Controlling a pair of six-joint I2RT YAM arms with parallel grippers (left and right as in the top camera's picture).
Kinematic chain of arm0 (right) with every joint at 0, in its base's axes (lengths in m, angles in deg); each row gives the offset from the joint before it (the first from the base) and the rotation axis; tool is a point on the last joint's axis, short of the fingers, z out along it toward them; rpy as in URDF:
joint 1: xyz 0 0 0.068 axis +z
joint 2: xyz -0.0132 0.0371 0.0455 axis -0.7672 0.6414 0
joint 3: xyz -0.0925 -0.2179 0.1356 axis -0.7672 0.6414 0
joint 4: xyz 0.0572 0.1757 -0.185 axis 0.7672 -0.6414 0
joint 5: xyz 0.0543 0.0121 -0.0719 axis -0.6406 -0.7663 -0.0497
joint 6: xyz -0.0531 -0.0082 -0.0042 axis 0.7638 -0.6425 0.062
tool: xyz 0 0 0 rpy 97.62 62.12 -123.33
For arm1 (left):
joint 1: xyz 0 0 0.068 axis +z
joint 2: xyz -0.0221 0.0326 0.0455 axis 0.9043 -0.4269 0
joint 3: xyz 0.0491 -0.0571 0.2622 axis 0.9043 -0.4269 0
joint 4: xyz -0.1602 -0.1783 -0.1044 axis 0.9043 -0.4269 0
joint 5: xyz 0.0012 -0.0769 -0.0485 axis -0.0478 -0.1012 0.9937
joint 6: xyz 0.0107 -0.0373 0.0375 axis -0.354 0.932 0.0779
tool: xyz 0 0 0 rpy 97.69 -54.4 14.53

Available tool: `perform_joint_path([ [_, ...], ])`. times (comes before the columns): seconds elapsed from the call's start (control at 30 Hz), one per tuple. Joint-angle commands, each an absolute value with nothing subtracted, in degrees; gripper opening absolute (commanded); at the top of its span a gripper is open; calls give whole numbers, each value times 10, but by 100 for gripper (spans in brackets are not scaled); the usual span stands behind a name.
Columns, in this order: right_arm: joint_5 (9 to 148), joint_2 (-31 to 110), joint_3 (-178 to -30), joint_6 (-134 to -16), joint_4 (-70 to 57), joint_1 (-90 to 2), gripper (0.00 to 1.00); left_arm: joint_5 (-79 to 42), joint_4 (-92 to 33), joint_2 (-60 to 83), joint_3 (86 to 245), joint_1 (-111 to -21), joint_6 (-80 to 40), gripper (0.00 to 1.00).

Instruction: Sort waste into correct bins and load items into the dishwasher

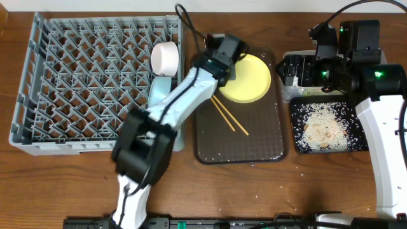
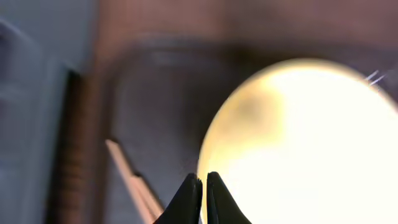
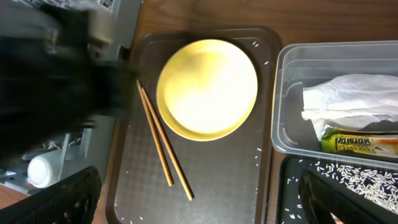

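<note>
A round yellow plate (image 1: pixel 249 77) lies flat at the back of the brown serving tray (image 1: pixel 254 143), with two wooden chopsticks (image 1: pixel 229 114) in front of it. My left gripper (image 1: pixel 229 67) is shut and empty at the plate's left rim; in the left wrist view its tips (image 2: pixel 204 180) sit at the edge of the blurred plate (image 2: pixel 298 143). My right gripper (image 3: pixel 199 208) is open and empty, high over the tray's right side. The clear tub (image 3: pixel 281 93) holds a white napkin (image 3: pixel 348 99) and a wrapper (image 3: pixel 360 144). The black tray (image 1: pixel 299 137) holds rice (image 1: pixel 324 127).
The grey dish rack (image 1: pixel 76 83) stands at the left, with a white cup (image 1: pixel 165 57) and a light-blue bowl (image 1: pixel 162 92) at its right side. Loose rice grains lie on the brown tray and on the table's back edge.
</note>
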State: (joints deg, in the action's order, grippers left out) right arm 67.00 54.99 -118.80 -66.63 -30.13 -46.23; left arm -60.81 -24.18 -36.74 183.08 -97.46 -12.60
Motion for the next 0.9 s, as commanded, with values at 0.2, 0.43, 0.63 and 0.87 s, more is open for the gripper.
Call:
perform_joint_path([
  [0.2,672,553,-1188,-667,-302,-462,99,-771,-263,-262,1832,-972,-266,7],
  [0.43,672,553,-1188,-667,-302,-462,99,-639,-272,-264,1829,-972,-197,9],
  [0.63,671,553,-1188,-667,-302,-462,99,-580,-272,-301,1823,-972,-109,25],
  [0.87,671,553,-1188,-667,-302,-462,99,-532,-274,-360,1823,-958,-61,55],
])
